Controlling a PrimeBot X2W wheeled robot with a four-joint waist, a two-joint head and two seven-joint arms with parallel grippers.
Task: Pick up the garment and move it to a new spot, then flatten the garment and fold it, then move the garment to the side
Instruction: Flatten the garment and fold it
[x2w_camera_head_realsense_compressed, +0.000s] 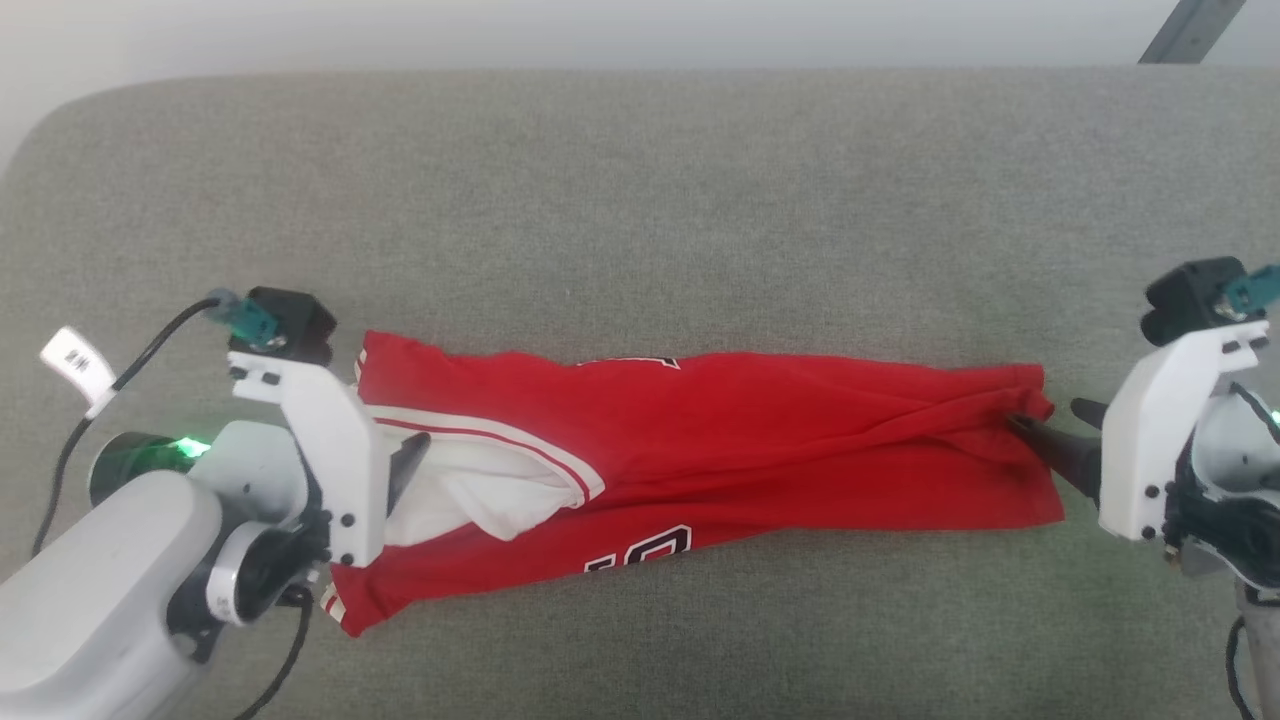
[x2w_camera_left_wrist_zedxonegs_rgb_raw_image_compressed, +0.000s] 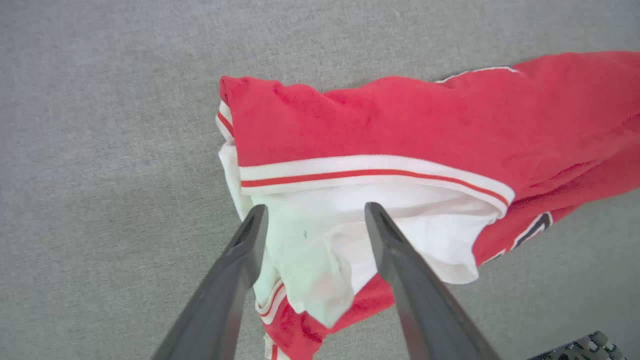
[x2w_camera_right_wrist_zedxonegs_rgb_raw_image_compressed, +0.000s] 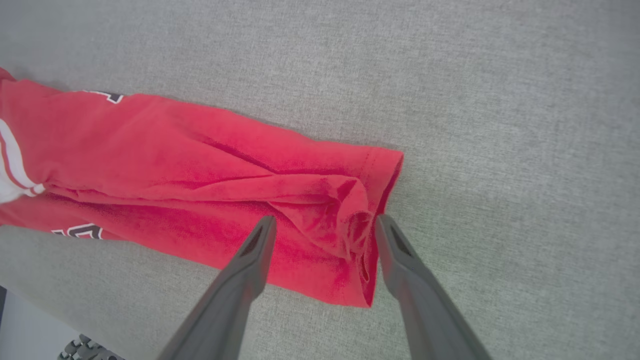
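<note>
Left pincer (x2w_camera_left_wrist_zedxonegs_rgb_raw_image_compressed: 316, 207), right pincer (x2w_camera_right_wrist_zedxonegs_rgb_raw_image_compressed: 325, 219): jaws apart

Can pass freely over the grey pad (x2w_camera_head_realsense_compressed: 640, 200) beyond the shirt (x2w_camera_head_realsense_compressed: 750, 450), also along the narrower strip on the near side. Blocked across the middle by the shirt, lying between left gripper (x2w_camera_left_wrist_zedxonegs_rgb_raw_image_compressed: 315, 210) and right gripper (x2w_camera_right_wrist_zedxonegs_rgb_raw_image_compressed: 325, 220). Crowded at far left by a black cable (x2w_camera_head_realsense_compressed: 130, 370).

There is one garment (x2w_camera_head_realsense_compressed: 760, 440), red with white parts, and one grey surface (x2w_camera_head_realsense_compressed: 640, 200). There are two claws, the left claw (x2w_camera_left_wrist_zedxonegs_rgb_raw_image_compressed: 312, 212) and the right claw (x2w_camera_right_wrist_zedxonegs_rgb_raw_image_compressed: 322, 222). Each has two dark fingers (x2w_camera_left_wrist_zedxonegs_rgb_raw_image_compressed: 240, 270), four in all. Two teal plugs (x2w_camera_head_realsense_compressed: 240, 318) show, one per wrist, and two green lights (x2w_camera_head_realsense_compressed: 188, 447), one per arm. There is one white tag (x2w_camera_head_realsense_compressed: 78, 362). The garment shows two patches of dark, white-outlined print (x2w_camera_head_realsense_compressed: 640, 550).
</note>
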